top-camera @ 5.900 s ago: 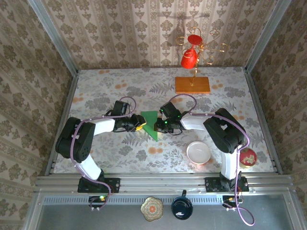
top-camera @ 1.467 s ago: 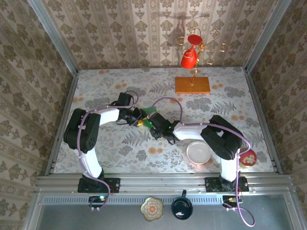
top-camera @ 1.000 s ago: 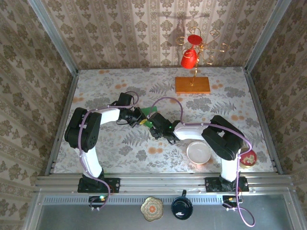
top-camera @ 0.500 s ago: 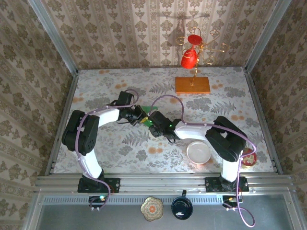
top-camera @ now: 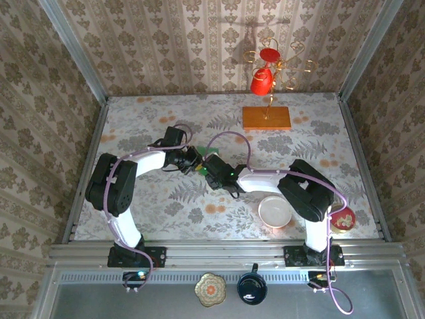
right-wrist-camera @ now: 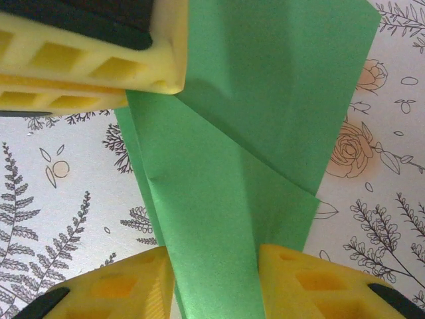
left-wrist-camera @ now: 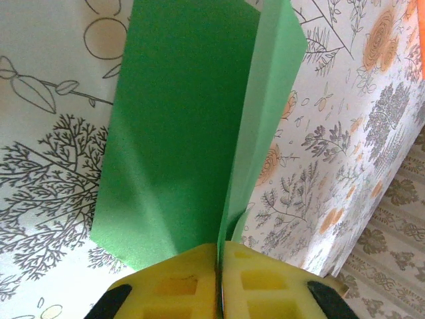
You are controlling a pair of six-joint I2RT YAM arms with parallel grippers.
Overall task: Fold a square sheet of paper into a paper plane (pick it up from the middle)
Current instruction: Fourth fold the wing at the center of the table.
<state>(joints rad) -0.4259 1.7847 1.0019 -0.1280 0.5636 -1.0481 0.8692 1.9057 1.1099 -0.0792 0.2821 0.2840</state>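
Two arms met just short of the worktop's (top-camera: 146, 199) centre, on its 9 o'clock side, over a partly folded green sheet of paper (top-camera: 200, 151). The left end effector (left-wrist-camera: 219, 266), reaching in from 9 o'clock, had its yellow fingers (left-wrist-camera: 172, 289) pressed together on an upright crease of the sheet, with one flap lying flat on the floral surface and a paler flap rising beside it. The right end effector (right-wrist-camera: 214, 279), coming from 4 o'clock, stood spread, its pads (right-wrist-camera: 113, 292) either side of a folded strip that ran through the gap; whether they touched the strip's edges could not be made out. In the right wrist view the left arm's fingers (right-wrist-camera: 93, 46) sat at 11 o'clock on the sheet's edge. A white bowl (top-camera: 275, 212) stood at 5 o'clock from the paper, an orange wooden slab (top-camera: 266, 117) at 1 o'clock, carrying a gold stand with a red cup (top-camera: 261, 81).
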